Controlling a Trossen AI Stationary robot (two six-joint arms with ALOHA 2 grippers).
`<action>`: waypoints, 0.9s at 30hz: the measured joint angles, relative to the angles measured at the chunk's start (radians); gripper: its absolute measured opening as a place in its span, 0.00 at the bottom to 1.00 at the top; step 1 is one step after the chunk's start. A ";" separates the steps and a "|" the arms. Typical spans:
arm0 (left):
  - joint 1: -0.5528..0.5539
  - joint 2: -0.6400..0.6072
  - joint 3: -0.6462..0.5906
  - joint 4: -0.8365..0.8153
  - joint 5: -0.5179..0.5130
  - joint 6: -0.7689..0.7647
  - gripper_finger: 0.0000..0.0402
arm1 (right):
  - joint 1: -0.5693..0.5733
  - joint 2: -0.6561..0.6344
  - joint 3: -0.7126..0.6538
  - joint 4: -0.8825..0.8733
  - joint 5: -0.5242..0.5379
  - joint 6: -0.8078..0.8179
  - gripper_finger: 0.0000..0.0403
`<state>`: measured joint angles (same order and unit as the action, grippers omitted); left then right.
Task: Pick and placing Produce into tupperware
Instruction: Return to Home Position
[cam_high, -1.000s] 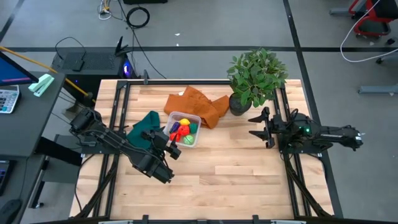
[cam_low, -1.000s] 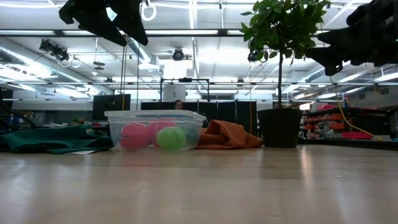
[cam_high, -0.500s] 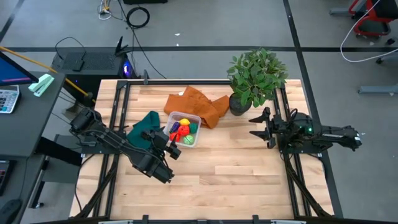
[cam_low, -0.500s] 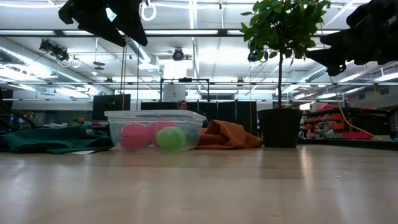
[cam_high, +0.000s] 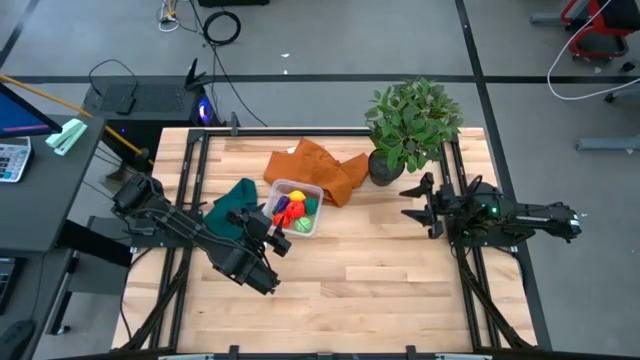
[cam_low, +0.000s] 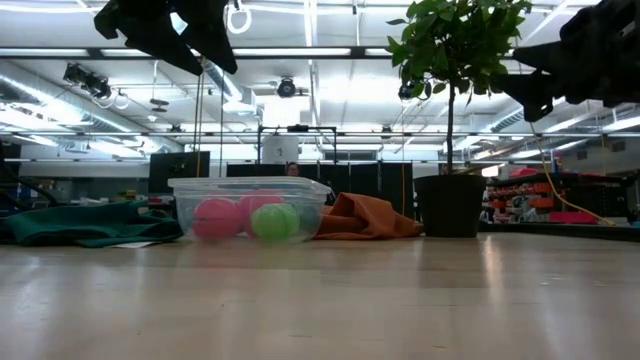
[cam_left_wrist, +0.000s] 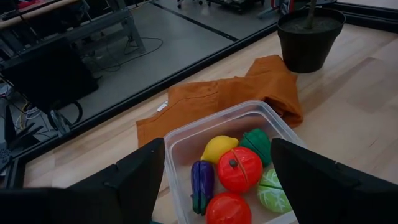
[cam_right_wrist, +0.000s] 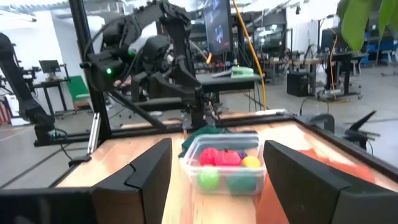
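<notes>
The produce (cam_left_wrist: 239, 169) lies wholly inside the tupperware (cam_high: 312, 190): six pieces, packed close and touching, namely a red tomato at the middle, a second red piece (cam_left_wrist: 227, 208) nearest the left wrist camera, a yellow lemon (cam_left_wrist: 219, 148), a dark green piece (cam_left_wrist: 256, 142), a purple aubergine (cam_left_wrist: 202, 182) and a yellow-green cabbage half (cam_left_wrist: 272, 190). We see no piece outside the box. The box is clear, low-walled and round-cornered, and it stands upright on the wooden table (cam_high: 370, 280), left of centre and toward the far side, with the dark green cloth (cam_high: 232, 200) just beside it on the left and the orange cloth (cam_high: 315, 165) just beside it on the far and right sides. The potted plant (cam_high: 412, 120) stands farther right, at the far edge. Over the last second the box and its contents have not moved. The left gripper (cam_high: 277, 237) hangs where it was, above the table just near of the box, its fingers spread wide and holding nothing. The right gripper (cam_high: 405, 202), well apart on the right and likewise spread and bare, has shifted only slightly in the low view. We judge from this stillness that the filling is complete and that what remains is only the withdrawal of both arms to rest.
</notes>
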<state>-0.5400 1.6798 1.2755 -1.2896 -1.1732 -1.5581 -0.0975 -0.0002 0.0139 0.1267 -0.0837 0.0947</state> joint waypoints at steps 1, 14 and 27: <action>0.000 0.000 0.000 0.000 0.000 0.000 0.74 | 0.000 0.000 0.000 -0.010 0.000 0.002 0.54; 0.000 0.000 0.000 0.000 0.000 0.000 0.74 | 0.021 0.000 -0.002 -0.076 -0.080 0.037 0.53; 0.000 0.000 0.000 0.000 0.000 0.000 0.74 | 0.072 0.000 -0.004 -0.075 -0.050 0.005 0.32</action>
<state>-0.5396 1.6798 1.2755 -1.2896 -1.1736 -1.5581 -0.0254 0.0002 0.0097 0.0516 -0.1341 0.0997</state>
